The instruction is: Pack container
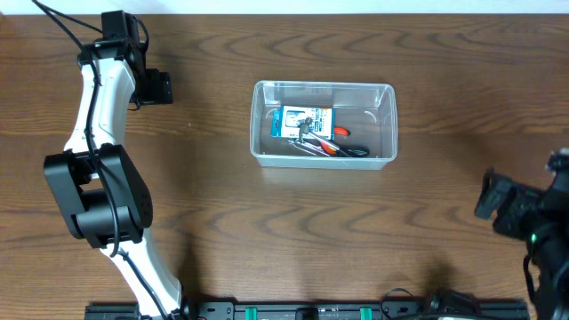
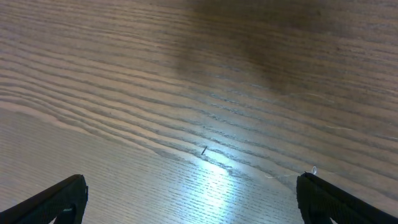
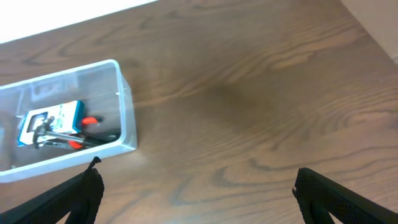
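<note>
The clear plastic container point(image 1: 384, 124) stands on the wooden table, centre of the overhead view. Inside lie a small blue-and-white box point(image 1: 307, 122) and hand tools with orange and black handles point(image 1: 336, 148). The container also shows at the left of the right wrist view point(image 3: 124, 115). My left gripper point(image 1: 158, 87) is at the far left, well away from the container; in the left wrist view point(image 2: 193, 196) its fingers are spread wide over bare wood. My right gripper point(image 1: 489, 197) is at the right edge, open and empty point(image 3: 196, 193).
The wooden table point(image 1: 267, 231) shows bare wood around the container. The left arm point(image 1: 98, 178) stretches along the left side. A black rail point(image 1: 311, 311) runs along the front edge. The table's far edge meets a white surface point(image 3: 37, 18).
</note>
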You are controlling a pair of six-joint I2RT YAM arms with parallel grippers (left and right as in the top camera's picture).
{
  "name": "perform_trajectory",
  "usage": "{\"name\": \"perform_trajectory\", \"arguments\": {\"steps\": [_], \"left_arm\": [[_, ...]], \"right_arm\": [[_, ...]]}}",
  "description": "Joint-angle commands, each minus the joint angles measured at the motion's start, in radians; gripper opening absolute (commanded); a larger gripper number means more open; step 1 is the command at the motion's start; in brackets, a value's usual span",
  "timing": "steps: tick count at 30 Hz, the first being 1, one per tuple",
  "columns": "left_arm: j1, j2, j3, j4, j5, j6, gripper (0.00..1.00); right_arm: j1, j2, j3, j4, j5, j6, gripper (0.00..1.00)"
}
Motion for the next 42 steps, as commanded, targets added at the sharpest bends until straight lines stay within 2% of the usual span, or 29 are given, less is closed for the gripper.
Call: {"name": "perform_trajectory", "arguments": {"steps": [1, 19, 29, 42], "left_arm": [[0.001, 0.018, -0.004, -0.003, -0.015, -0.002, 0.98], [0.001, 0.018, -0.004, -0.003, -0.015, -0.002, 0.98], [0.001, 0.018, -0.004, -0.003, -0.015, -0.002, 0.98], [0.001, 0.018, -0.004, -0.003, -0.015, -0.002, 0.98]], "right_arm": [[-0.003, -0.034, 0.009, -0.024, -0.049, 0.025, 0.99], [-0.003, -0.047, 0.009, -0.162, -0.038, 0.001, 0.99], [-0.003, -0.047, 0.009, -0.074, 0.095, 0.001, 0.99], [0.032, -0.097, -0.001, 0.001, 0.100, -0.023, 0.99]]}}
